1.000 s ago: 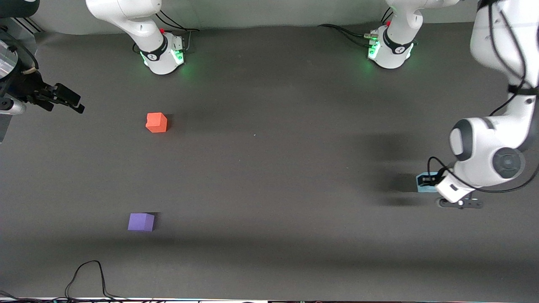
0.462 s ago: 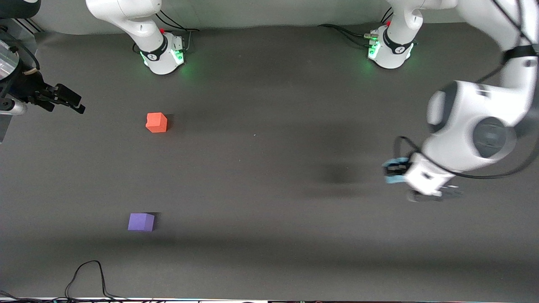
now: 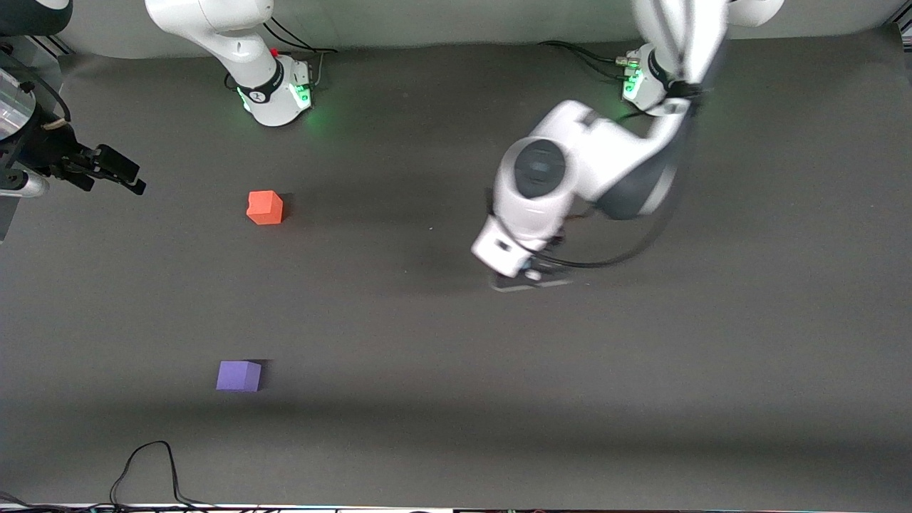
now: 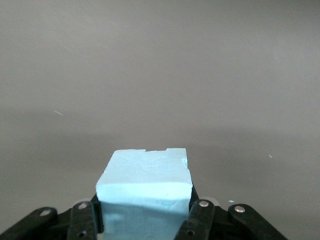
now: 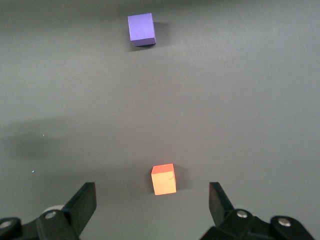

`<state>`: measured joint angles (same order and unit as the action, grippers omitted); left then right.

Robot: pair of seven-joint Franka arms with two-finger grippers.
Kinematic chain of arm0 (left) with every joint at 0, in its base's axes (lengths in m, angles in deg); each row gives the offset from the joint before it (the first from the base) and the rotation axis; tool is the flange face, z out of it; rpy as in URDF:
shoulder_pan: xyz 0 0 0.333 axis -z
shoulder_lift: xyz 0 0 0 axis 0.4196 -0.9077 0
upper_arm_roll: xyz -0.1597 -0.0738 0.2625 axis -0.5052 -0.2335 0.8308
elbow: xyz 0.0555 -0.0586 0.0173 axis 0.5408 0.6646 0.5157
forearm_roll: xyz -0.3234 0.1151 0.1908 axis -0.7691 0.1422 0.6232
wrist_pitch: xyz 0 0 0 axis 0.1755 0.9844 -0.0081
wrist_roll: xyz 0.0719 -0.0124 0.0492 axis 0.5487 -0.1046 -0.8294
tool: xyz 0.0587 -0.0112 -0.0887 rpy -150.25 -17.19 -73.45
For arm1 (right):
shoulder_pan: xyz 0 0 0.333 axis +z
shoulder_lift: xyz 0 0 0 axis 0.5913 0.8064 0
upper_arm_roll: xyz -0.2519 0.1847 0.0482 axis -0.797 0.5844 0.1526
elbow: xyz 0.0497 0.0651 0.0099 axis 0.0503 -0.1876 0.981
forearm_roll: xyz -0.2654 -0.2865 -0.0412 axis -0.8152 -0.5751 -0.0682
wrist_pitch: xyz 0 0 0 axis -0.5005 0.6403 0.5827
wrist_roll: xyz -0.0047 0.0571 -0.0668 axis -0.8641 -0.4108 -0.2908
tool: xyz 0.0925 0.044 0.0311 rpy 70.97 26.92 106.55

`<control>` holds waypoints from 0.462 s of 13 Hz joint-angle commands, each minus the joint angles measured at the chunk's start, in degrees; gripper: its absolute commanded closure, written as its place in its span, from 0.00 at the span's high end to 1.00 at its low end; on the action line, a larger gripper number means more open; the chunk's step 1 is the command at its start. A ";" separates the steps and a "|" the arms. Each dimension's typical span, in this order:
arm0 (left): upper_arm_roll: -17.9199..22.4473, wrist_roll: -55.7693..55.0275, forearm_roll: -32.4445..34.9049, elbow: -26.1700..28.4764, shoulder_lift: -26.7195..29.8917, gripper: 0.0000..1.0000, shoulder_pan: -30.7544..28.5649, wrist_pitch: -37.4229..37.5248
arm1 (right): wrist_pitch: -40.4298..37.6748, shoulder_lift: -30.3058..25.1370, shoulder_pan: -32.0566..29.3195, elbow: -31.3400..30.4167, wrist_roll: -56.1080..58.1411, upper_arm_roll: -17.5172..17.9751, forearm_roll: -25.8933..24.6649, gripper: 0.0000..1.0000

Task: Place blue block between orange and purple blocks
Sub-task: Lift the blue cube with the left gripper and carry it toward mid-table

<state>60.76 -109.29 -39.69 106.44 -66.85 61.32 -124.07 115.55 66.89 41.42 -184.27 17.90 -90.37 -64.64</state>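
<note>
My left gripper (image 4: pixel 145 210) is shut on the light blue block (image 4: pixel 145 185) and holds it in the air over the middle of the table. In the front view the left hand (image 3: pixel 516 249) hides the blue block and the fingers. The orange block (image 3: pixel 265 207) sits toward the right arm's end of the table. The purple block (image 3: pixel 239 375) sits nearer the front camera than the orange one. My right gripper (image 3: pixel 114 171) waits open and empty at the right arm's end. In the right wrist view the right gripper (image 5: pixel 151 197) is over the orange block (image 5: pixel 164 179), with the purple block (image 5: pixel 141 29) farther off.
The two arm bases (image 3: pixel 274 92) (image 3: pixel 659 85) stand along the table's back edge. A black cable (image 3: pixel 149 463) loops on the table near the front edge. The dark mat (image 3: pixel 427 399) lies bare between the blocks and the left hand.
My left arm has lifted the blue block off the table at the left arm's end and swung it to over the middle of the table. The right arm and the orange and purple blocks have not moved.
</note>
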 commanded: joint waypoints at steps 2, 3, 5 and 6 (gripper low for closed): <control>1.33 -6.81 3.46 -7.73 -12.12 0.45 10.22 -6.16 | 2.45 -1.32 0.02 -2.51 0.89 -0.12 -0.30 1.00; 1.41 -6.90 3.47 -7.81 -14.14 0.45 11.46 -8.89 | 2.72 -0.88 0.02 -2.51 0.89 -0.12 -0.30 1.00; 1.41 -7.08 3.47 -7.82 -17.49 0.45 12.97 -12.41 | 3.60 -0.44 0.11 -2.86 0.89 -0.12 -0.30 1.00; 1.41 -7.08 3.47 -7.82 -18.98 0.45 12.97 -13.82 | 3.60 -0.35 0.11 -3.04 0.89 -0.03 -0.30 1.00</control>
<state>61.17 -115.78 -37.03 101.51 -82.69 73.62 -136.73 117.76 66.99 41.44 -186.11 17.90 -90.39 -64.64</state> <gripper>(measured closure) 0.410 0.000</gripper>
